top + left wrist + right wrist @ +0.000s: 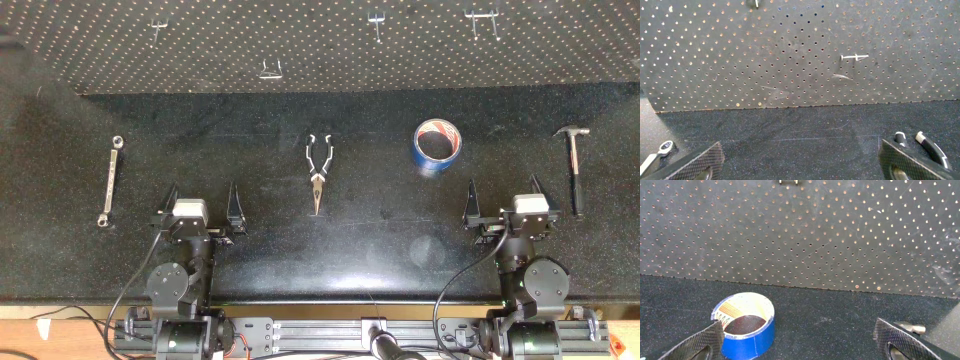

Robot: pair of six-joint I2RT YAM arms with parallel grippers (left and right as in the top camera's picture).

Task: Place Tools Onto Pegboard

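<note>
A silver wrench (108,180) lies at the left of the black mat, its end also in the left wrist view (660,151). Pliers (319,168) with black and white handles lie in the middle; their handle tips (920,142) show beside my left gripper's finger. A roll of blue tape (437,145) (744,325) stands right of centre. A hammer (574,170) lies at the far right, its handle near my right gripper's finger. My left gripper (203,207) and right gripper (505,203) both rest open near the front, holding nothing. The pegboard (330,40) stands behind.
Metal hooks (271,70) (376,18) (482,16) stick out of the pegboard, one also in the left wrist view (855,58). Bare mat lies between the tools and the pegboard's foot. The arms' bases and cables run along the front edge.
</note>
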